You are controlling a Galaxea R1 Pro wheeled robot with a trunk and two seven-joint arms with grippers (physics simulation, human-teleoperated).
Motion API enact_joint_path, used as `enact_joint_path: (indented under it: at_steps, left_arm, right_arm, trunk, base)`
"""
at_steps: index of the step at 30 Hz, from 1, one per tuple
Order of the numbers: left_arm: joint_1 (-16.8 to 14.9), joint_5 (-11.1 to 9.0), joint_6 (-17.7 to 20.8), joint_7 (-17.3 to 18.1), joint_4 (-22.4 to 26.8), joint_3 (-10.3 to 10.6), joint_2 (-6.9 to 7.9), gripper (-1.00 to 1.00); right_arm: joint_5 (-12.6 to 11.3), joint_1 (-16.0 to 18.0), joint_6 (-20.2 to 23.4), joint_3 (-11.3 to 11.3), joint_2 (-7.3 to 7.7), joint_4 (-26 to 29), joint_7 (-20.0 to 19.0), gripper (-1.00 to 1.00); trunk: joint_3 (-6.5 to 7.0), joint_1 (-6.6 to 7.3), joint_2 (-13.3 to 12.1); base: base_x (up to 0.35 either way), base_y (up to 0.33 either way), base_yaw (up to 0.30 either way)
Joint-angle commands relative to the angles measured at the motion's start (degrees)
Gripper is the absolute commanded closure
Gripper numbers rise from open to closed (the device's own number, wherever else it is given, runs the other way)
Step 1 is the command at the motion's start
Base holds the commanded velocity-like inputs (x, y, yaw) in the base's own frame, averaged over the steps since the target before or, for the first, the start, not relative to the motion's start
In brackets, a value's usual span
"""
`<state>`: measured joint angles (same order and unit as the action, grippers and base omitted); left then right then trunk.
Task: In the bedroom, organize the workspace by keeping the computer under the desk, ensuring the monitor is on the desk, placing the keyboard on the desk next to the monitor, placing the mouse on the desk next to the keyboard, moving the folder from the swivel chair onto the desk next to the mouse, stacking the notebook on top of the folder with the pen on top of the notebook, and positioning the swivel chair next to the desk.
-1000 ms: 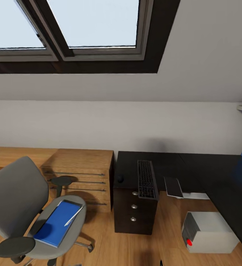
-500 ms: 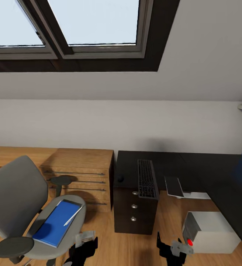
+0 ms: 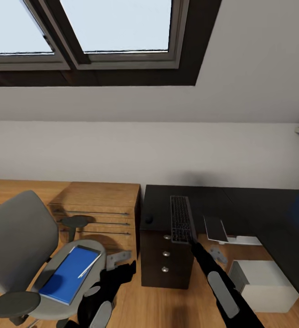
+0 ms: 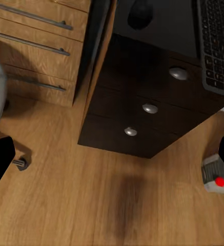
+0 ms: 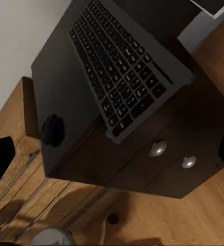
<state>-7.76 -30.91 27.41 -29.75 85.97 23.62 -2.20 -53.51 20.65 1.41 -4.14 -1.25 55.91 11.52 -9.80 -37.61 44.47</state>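
The black surface (image 3: 240, 200) runs off the frame at 3 o'clock in the head view, so its far arm is cut off. The keyboard (image 3: 181, 219) lies lengthwise on the drawer end, its near edge overhanging the front above the silver-knobbed drawers (image 3: 166, 253), and the mouse (image 3: 148, 220) sits just beside it toward 9 o'clock. The computer (image 3: 261, 284) stands on the wood floor at 4 o'clock, its front panel hidden behind the right arm. The swivel chair (image 3: 19, 241) at 8 o'clock carries the folder (image 3: 67, 276) on its seat with the pen (image 3: 89, 267) lying across it; the notebook beneath shows only as a thin dark border. The left tool (image 3: 117, 260) hangs near the chair seat and the right tool (image 3: 218, 255) below the surface's front edge, both small and pale against the floor, so I cannot tell how far either is parted; neither visibly grips anything.
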Motion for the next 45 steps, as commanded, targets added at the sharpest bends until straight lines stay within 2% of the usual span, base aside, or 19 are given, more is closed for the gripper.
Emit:
enact_joint_path:
  at_steps: [1, 3, 11, 12, 13, 14, 15, 16, 17, 19, 20, 21, 25, 31, 32, 34, 35, 45]
  left_arm:
    - [-0.06, -0.58, 0.17, -0.66, 0.31, 0.10, -0.07, -1.00]
    - [-0.06, -0.56, 0.36, -2.85, 0.90, -0.23, -0.16, -1.00]
    - [-0.06, -0.46, -0.01, -8.61, -0.04, -0.07, -0.10, -1.00]
    - [-0.06, -0.73, 0.10, -9.20, -0.14, 0.17, -0.13, -1.00]
    - [-0.06, -0.78, 0.18, -9.31, -0.16, 0.56, -0.18, -1.00]
    - [-0.06, -0.89, 0.27, -9.42, -0.17, 1.79, -0.20, -1.00]
    - [-0.06, -0.95, 0.30, -9.49, -0.33, 3.19, -0.19, -1.00]
    - [-0.06, -0.96, 0.29, -9.50, -0.44, 3.40, -0.18, -1.00]
    - [-0.06, -0.98, 0.29, -9.51, -0.60, 3.70, -0.20, -1.00]
    - [-0.06, -0.99, 0.28, -9.52, -0.74, 3.97, -0.21, -1.00]
    - [-0.06, -0.99, 0.28, -9.51, -0.77, 4.02, -0.20, -1.00]
    - [-0.06, -1.00, 0.28, -9.50, -0.84, 4.15, -0.19, -1.00]
    - [-0.06, -1.00, 0.28, -9.46, -0.88, 4.22, -0.18, -1.00]
    - [-0.06, -1.01, 0.28, -9.46, -0.87, 4.24, -0.18, -1.00]
    - [0.40, -1.00, 0.28, -9.46, 0.02, 4.29, -0.18, -1.00]
    - [0.93, -1.00, 0.28, -9.49, 0.48, 4.31, -0.18, -1.00]
    - [1.43, -1.00, 0.28, -9.47, 0.95, 4.27, -0.18, -1.00]
    - [1.52, -1.00, 0.28, -9.51, 1.04, 4.25, -0.18, -1.00]
  right_arm:
    - [-1.31, 0.27, 0.58, -0.01, 0.17, 0.22, 0.37, -1.00]
    - [-3.95, 0.96, 1.47, -0.26, 0.59, 0.69, 0.23, -1.00]
    - [-3.38, 1.03, -0.05, -0.64, 0.76, 0.88, 0.31, -1.00]
    - [-4.25, 0.92, 0.05, -0.55, 1.38, 0.79, -4.24, -1.00]
    - [-4.72, 0.90, 0.12, -0.53, 1.63, 0.70, -6.22, -1.00]
    - [-6.61, 0.85, 0.45, -0.49, 2.31, -0.14, -12.72, -1.00]
    - [-9.17, 0.82, 1.23, -0.45, 2.79, -3.39, -22.29, -1.00]
    - [-9.73, 0.81, 1.44, -0.45, 2.85, -4.33, -24.74, -1.00]
    - [-10.68, 0.81, 1.77, -0.44, 2.94, -6.09, -29.30, -1.00]
    - [-11.64, 0.80, 2.06, -0.42, 3.01, -8.16, -35.00, -1.00]
    - [-11.83, 0.80, 2.13, -0.40, 3.03, -8.64, -36.46, -1.00]
    - [-12.27, 0.80, 2.27, -0.33, 3.12, -9.92, -40.02, -1.00]
    - [-12.53, 0.79, 2.34, -0.09, 3.29, -11.48, -41.88, -1.00]
    - [-12.99, 0.79, 2.43, 2.47, 3.29, -14.82, -42.59, -1.00]
    - [-14.28, 0.92, 2.38, 3.38, 3.22, -17.96, -42.79, -1.00]
    - [-14.67, 1.08, 2.33, 3.58, 3.20, -20.21, -42.86, -1.00]
    - [-14.98, 1.50, 2.05, 3.76, 3.20, -24.81, -42.95, -1.00]
    - [-15.04, 1.58, 1.93, 3.87, 3.26, -26.13, -42.93, -1.00]
  trunk:
    - [-0.28, -0.24, 0.49]
    - [-0.64, -0.68, 1.30]
    - [-2.08, -2.44, 4.50]
    - [-2.26, -2.66, 4.90]
    - [-2.44, -2.88, 5.31]
    - [-2.62, -3.10, 5.71]
    - [-2.80, -3.32, 6.11]
    - [-2.98, -3.54, 6.51]
    - [-3.16, -3.76, 6.91]
    - [-3.51, -4.19, 7.71]
    - [-3.69, -4.41, 8.11]
    - [-3.87, -4.63, 8.51]
    - [-4.59, -5.51, 10.12]
    - [-5.67, -6.83, 12.53]
    - [-5.85, -7.05, 12.93]
    - [-6.21, -7.49, 13.73]
    - [-6.39, -7.71, 14.13]
    - [-8.18, -9.91, 18.14]
  base:
    - [0.000, 0.000, 0.000]
    - [0.000, 0.000, 0.000]
    - [0.000, 0.000, 0.000]
    - [0.000, 0.000, 0.000]
    - [0.000, 0.000, 0.000]
    - [0.000, 0.000, 0.000]
    - [0.000, 0.000, 0.000]
    - [0.000, 0.000, 0.000]
    - [0.000, 0.000, 0.000]
    - [0.000, 0.000, 0.000]
    - [0.000, 0.000, 0.000]
    - [0.000, 0.000, 0.000]
    - [0.000, 0.000, 0.000]
    - [0.000, 0.000, 0.000]
    - [0.000, 0.000, 0.000]
    - [0.000, 0.000, 0.000]
    - [0.000, 0.000, 0.000]
    - [0.000, 0.000, 0.000]
